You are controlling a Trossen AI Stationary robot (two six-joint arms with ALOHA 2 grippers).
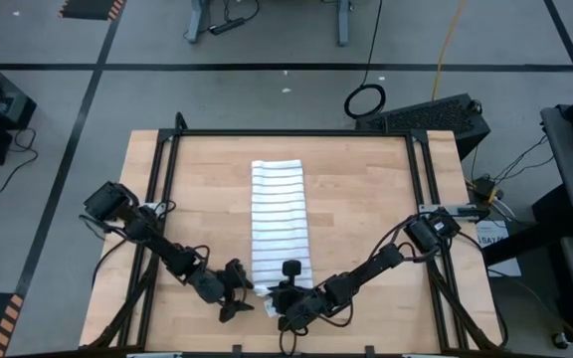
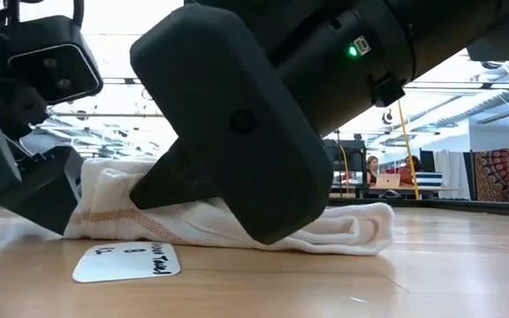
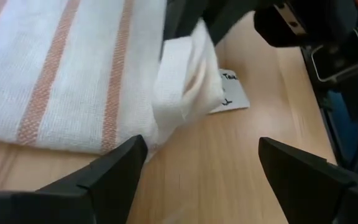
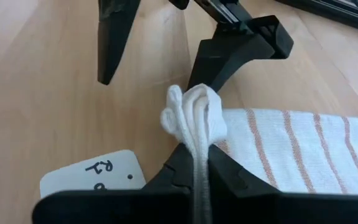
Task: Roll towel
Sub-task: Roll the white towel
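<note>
While people sit beyond, towel crosses table.

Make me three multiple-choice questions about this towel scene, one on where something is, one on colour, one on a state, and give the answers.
1. Where does the small white tag lie?
A. on the table beside the towel's near end
B. on top of the towel's far end
C. on the floor

2. What colour are the stripes on the towel in the wrist views?
A. green
B. orange-brown
C. blue

3. How does the right tool stand?
A. wide open above the towel
B. shut on the towel's bunched end
C. off the table

Answers: 1 A, the low view shows it flat on the wood by the towel. 2 B, both wrist views show orange-brown lines on white. 3 B, the right wrist view shows cloth pinched between its fingers, while the left tool is open.
</note>
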